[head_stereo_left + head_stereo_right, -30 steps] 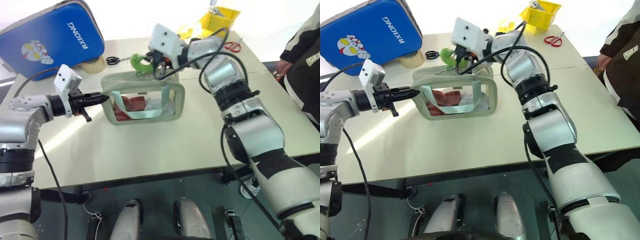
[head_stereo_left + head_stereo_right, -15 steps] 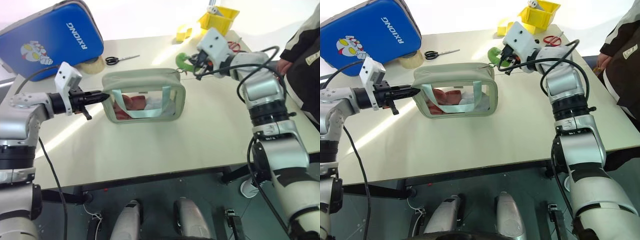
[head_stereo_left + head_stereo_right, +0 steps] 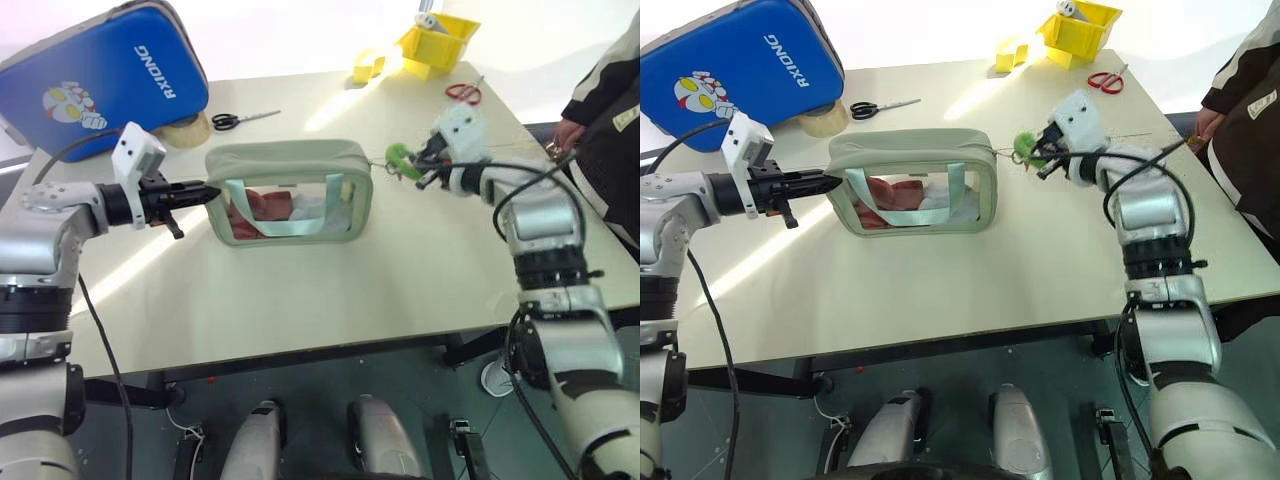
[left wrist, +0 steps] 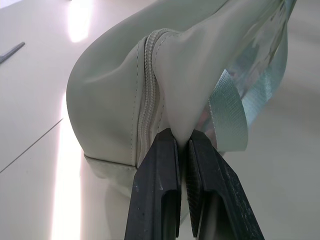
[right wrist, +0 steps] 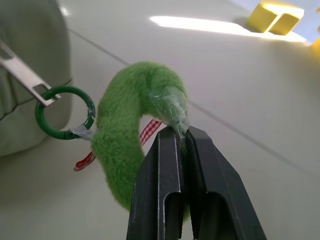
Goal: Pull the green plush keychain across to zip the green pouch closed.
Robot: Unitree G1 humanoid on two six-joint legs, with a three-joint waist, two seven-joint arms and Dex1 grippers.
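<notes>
The pouch stands upright on the table, between the two grippers. The left gripper has its jaws pressed together on a fold of fabric at the pouch's end, just beside the zipper. The right gripper pinches a thin tip of the keychain; the rest of the plush curves away from the jaws to a green ring, which hooks the metal pull at the far end of the pouch.

I judge the pouch to be light and soft: its wall folds easily in the jaws, so it needs an anchor at one end or it will slide. The keychain looks fuzzy and squashy, and the pinched tip seems wrapped in a smooth film, so it may slip out under a hard pull. A grip deeper on the plush body, or nearer the ring, would probably be safer. The zipper looks closed along the top.
</notes>
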